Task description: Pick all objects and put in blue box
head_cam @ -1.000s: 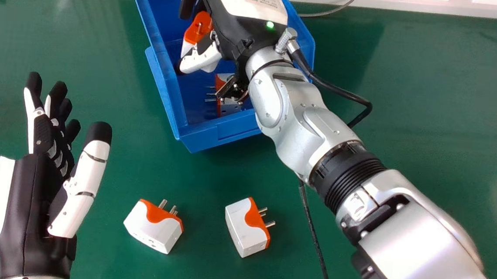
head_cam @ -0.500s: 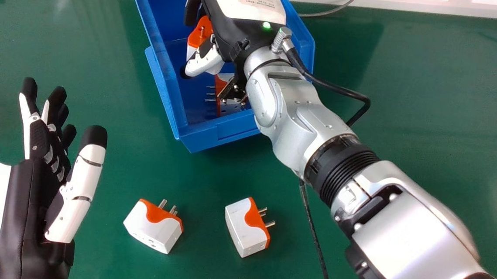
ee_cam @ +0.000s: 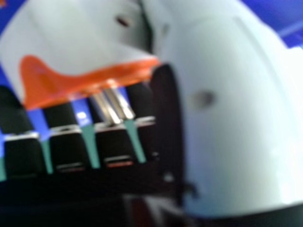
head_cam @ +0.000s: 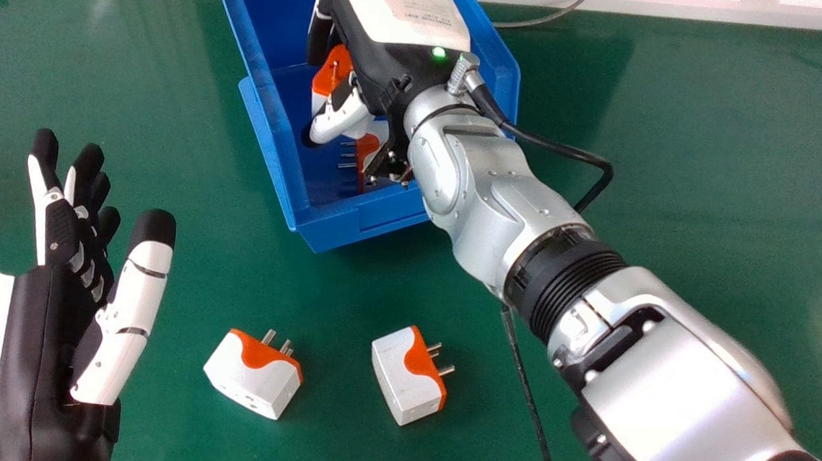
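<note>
In the head view your right hand [head_cam: 383, 62] is inside the outline of the blue plastic box [head_cam: 383, 218], its fingers and thumb closed on a white-and-orange plug adapter [head_cam: 328, 73], so this is the one to think about first. It lies on the thumb side, just left of the palm, and your right arm is the one to finish the job. The visible orange face runs mostly fore and aft, its far end leaning slightly right; the body is partly hidden, so you can't read the full long axis from here. The right hand view suggests its long side lies across the fingers, with the metal prongs pointing in towards them (worth minding, since they could snag as you open up). How high it sits over the floor of the box you cannot tell. A second white-and-orange adapter [head_cam: 369, 148] lies in the near end, just nearer you than the held one, prongs facing left; letting go further forward should keep the two apart. On the green desk [head_cam: 676, 169] two more adapters [head_cam: 254, 373] wait nearer you, outside the box, and your left hand [head_cam: 48, 350] is open at the view's left.
</note>
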`<state>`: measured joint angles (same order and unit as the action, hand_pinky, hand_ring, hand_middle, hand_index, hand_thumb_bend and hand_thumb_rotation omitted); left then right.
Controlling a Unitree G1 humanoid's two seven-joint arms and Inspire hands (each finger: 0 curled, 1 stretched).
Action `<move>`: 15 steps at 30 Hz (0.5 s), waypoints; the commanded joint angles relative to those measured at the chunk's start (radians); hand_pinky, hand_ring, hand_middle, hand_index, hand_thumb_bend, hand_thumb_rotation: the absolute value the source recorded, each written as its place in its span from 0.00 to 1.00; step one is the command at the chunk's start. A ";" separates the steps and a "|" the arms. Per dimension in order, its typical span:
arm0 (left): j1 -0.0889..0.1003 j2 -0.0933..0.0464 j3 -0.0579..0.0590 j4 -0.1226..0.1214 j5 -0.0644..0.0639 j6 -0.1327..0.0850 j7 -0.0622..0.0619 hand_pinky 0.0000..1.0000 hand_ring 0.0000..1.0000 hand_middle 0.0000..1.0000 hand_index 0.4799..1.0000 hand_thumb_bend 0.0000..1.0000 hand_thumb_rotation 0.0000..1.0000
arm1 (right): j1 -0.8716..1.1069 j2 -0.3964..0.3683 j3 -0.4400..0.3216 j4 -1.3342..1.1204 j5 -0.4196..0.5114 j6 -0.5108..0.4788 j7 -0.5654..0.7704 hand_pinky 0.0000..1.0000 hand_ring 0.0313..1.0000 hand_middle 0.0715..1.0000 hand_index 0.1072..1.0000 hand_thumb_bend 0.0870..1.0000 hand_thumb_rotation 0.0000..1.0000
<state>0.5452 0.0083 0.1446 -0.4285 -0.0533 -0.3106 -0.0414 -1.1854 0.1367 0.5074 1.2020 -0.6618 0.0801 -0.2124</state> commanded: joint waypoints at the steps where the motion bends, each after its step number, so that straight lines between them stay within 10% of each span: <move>1: 0.006 0.001 0.003 -0.030 -0.009 -0.009 0.000 1.00 1.00 1.00 0.98 0.43 0.63 | -0.025 0.000 0.003 -0.021 0.001 0.012 0.011 0.29 0.42 0.48 0.48 0.44 0.00; 3: 0.006 0.001 0.005 -0.028 -0.010 -0.009 0.000 1.00 1.00 1.00 0.98 0.44 0.64 | -0.033 -0.001 0.042 -0.016 -0.038 0.048 0.024 0.30 0.42 0.49 0.49 0.44 0.00; 8: -0.005 0.004 0.009 -0.019 -0.017 -0.009 -0.001 1.00 1.00 1.00 0.98 0.43 0.64 | -0.036 -0.010 0.079 -0.031 -0.062 0.077 0.067 0.68 0.83 0.89 0.86 0.53 0.14; 15: -0.016 0.006 0.013 -0.017 -0.002 -0.007 0.005 1.00 1.00 1.00 0.98 0.44 0.64 | -0.037 -0.011 0.087 -0.040 -0.064 0.094 0.065 0.84 0.96 0.99 0.95 0.49 0.16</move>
<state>0.5326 0.0099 0.1508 -0.4291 -0.0586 -0.3095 -0.0405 -1.1854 0.1291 0.5913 1.1883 -0.7165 0.1671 -0.1449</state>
